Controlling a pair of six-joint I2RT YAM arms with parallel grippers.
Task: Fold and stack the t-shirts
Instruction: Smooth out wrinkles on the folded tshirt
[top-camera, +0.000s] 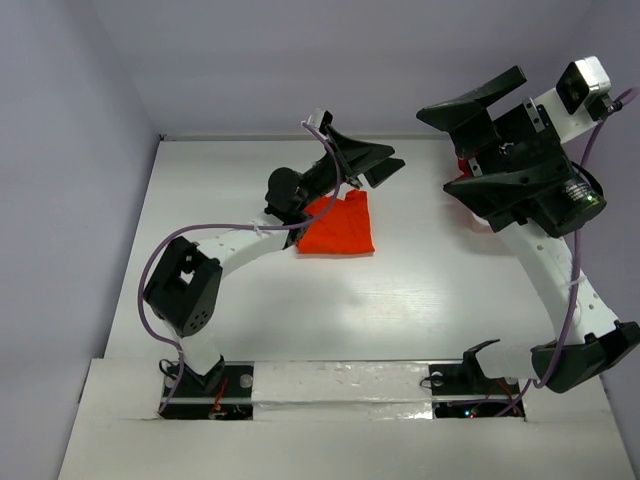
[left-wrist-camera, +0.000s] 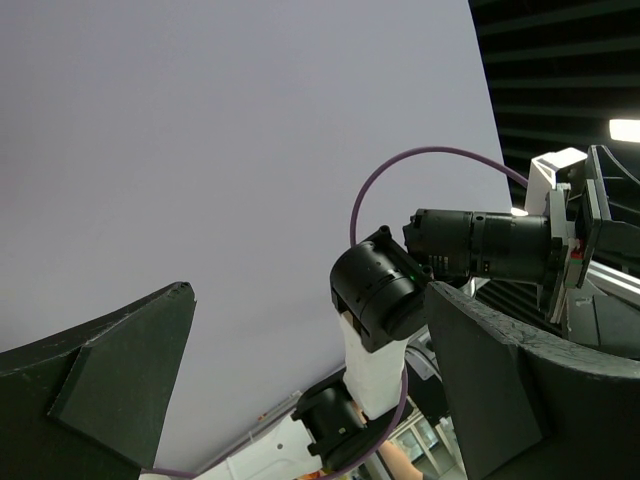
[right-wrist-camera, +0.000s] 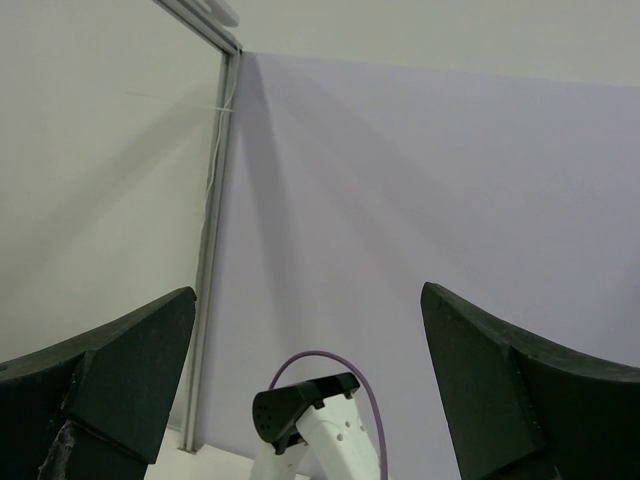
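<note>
A bright orange-red t-shirt (top-camera: 338, 228) lies folded into a small rectangle on the white table (top-camera: 420, 290), left of centre. My left gripper (top-camera: 385, 162) hangs open just beyond the shirt's far edge, holding nothing. In the left wrist view its gripper (left-wrist-camera: 310, 340) points up at the wall and the right arm, with no cloth between the fingers (left-wrist-camera: 110, 390). My right gripper (top-camera: 435, 150) is raised high at the back right, open and empty. A sliver of dark red cloth (top-camera: 463, 164) and a bit of pink (top-camera: 480, 224) peek out beneath it. In the right wrist view the gripper (right-wrist-camera: 305, 340) frames wall and part of the left arm.
Lilac walls (top-camera: 300, 60) close the table at the back and on the left. The left arm's elbow (top-camera: 185, 290) sticks out over the near left of the table. The right arm (top-camera: 560, 290) runs along the right side. A white strip (top-camera: 340, 385) crosses the near edge.
</note>
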